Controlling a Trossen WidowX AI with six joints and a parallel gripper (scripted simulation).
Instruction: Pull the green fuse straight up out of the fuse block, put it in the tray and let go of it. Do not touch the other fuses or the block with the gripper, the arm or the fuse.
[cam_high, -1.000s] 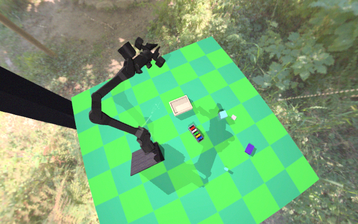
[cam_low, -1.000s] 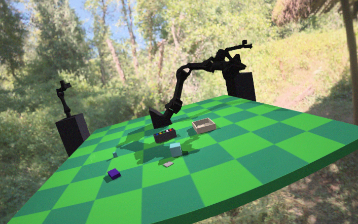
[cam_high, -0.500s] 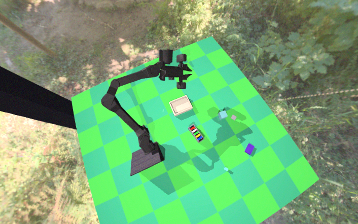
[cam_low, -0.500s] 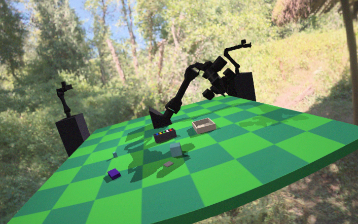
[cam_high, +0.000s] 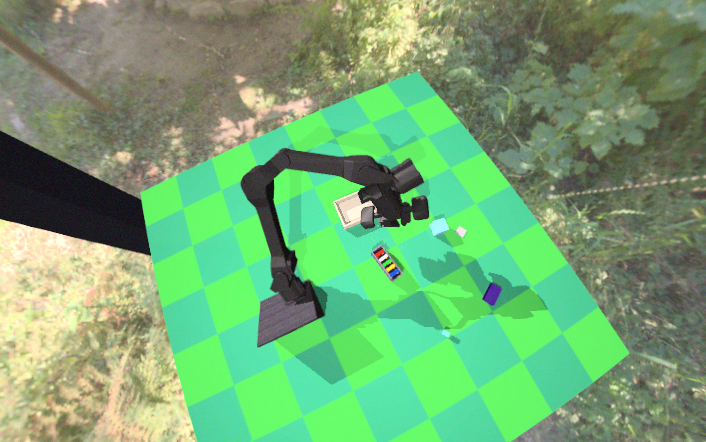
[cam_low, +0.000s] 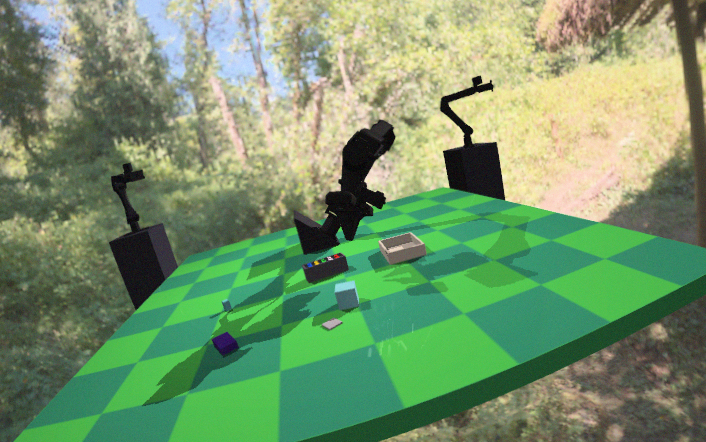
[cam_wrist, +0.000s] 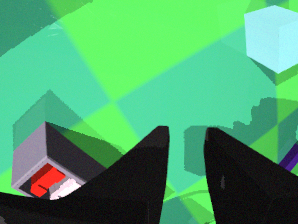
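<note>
A: Gripper (cam_high: 384, 217) is hanging above the board between the fuse block and the cyan cube, jaws parted a little with nothing between them (wrist view shows bare checker through the gap).

B: Green fuse?

A: In the block (cam_high: 386, 263), middle of the row, red (cam_wrist: 44, 180) and white on the far side of it, yellow and blue on the near side. Not pulled yet. Block sits just near-right of the tray in the top view, apart from it.

B: So the approach isn't lined up.

A: No. In the wrist view the block is off at lower left, only its red and white fuses showing past the left finger (cam_wrist: 136, 189). Green fuse (cam_high: 388, 264) is hidden there.

B: Risks?

A: Main one: the fuses stand packed side by side. With the gap this narrow, my guess is a finger lands on top of the green fuse or on white/yellow if the descent is off at all. Opening too wide has the opposite problem, the pads would straddle a neighbour.

B: And jaw orientation?

A: Can't tell from here whether the jaws are set across the row or along it. If they close along the row they squeeze the neighbours. That breaks the no-touch rule.

B: Anything else?

A: Tilted pull. If the wrist isn't vertical on extraction, the fuse drags against the block wall or the next fuse. Tray is close, so a low carry could also clip the block. Cyan cube (cam_high: 438, 226) and purple block (cam_high: 491, 293) are to the right and well apart; not a concern.
</note>
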